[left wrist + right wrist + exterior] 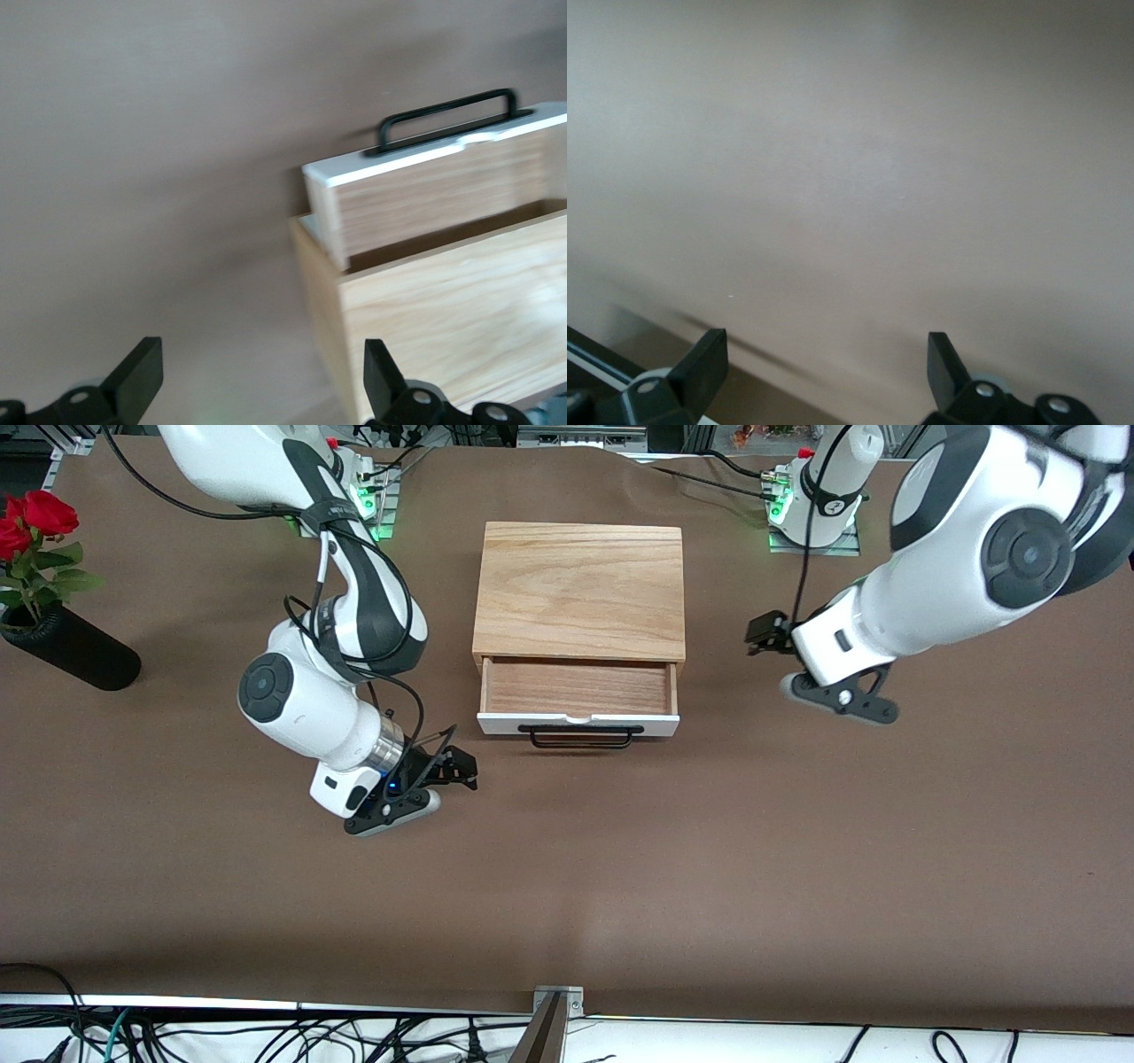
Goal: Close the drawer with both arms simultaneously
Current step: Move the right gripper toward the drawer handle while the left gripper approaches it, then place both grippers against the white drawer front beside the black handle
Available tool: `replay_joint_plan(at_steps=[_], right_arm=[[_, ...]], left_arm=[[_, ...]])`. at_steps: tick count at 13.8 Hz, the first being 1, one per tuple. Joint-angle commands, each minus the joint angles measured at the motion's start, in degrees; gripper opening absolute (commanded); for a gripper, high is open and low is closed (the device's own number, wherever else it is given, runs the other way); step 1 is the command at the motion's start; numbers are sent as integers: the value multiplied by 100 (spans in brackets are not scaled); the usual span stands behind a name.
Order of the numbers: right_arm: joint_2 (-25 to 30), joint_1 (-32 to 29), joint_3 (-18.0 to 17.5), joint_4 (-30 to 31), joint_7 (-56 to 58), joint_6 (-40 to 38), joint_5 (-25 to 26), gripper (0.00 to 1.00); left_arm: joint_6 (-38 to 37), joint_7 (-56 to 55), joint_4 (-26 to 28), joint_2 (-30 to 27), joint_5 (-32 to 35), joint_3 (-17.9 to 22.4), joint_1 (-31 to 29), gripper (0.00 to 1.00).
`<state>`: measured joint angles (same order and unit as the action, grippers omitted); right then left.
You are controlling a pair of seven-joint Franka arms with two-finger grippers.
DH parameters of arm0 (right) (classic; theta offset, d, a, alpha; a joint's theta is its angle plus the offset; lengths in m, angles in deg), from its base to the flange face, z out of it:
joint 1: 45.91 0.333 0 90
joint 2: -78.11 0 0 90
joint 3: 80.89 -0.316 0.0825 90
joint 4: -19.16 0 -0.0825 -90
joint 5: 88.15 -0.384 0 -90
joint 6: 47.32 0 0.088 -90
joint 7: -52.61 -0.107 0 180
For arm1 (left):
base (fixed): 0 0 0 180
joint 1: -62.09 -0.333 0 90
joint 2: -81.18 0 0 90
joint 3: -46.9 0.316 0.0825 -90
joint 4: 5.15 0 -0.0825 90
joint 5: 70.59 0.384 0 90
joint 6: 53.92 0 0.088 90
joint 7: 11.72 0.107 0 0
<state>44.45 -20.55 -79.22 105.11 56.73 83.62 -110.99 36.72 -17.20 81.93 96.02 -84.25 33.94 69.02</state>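
Lower left of centre in the front view, the right arm's black gripper [416,793] hangs over brown tabletop, fingers spread. At centre, the shallow wooden drawer with white front panel [578,701] stands pulled out of its light-wood box [580,589]. Right of it, the left arm's black gripper [819,677] hangs beside the box, fingers spread.

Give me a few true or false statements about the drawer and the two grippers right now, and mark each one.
1. The drawer is pulled partly out of its wooden box. True.
2. The left gripper grips the black handle. False: it hangs beside the box toward the left arm's end, touching nothing.
3. Something lies inside the drawer. False: the tray shows only bare wood.
4. The right gripper is low over the table, jaws open, apart from the drawer. True.
5. A dark vase with red roses stands at the right arm's end. True.
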Motion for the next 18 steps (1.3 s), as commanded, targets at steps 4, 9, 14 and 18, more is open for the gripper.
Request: replay_joint_plan(at_steps=[4,9,14,18], right_arm=[[-360,513,17,-307,-813,2,-265,100],[-431,733,8,-307,-860,55,-282,100],[-431,760,8,-307,-913,-191,-300,100],[-404,769,8,-316,-922,-473,-300,100]], left_arm=[[1523,-32,-236,906,-505,-14,396,100],[2422,-32,-210,1415,-708,-14,590,100],[2564,55,-210,1881,-1245,-14,686,100],[2950,55,185,1917,-1761,-14,801,100]])
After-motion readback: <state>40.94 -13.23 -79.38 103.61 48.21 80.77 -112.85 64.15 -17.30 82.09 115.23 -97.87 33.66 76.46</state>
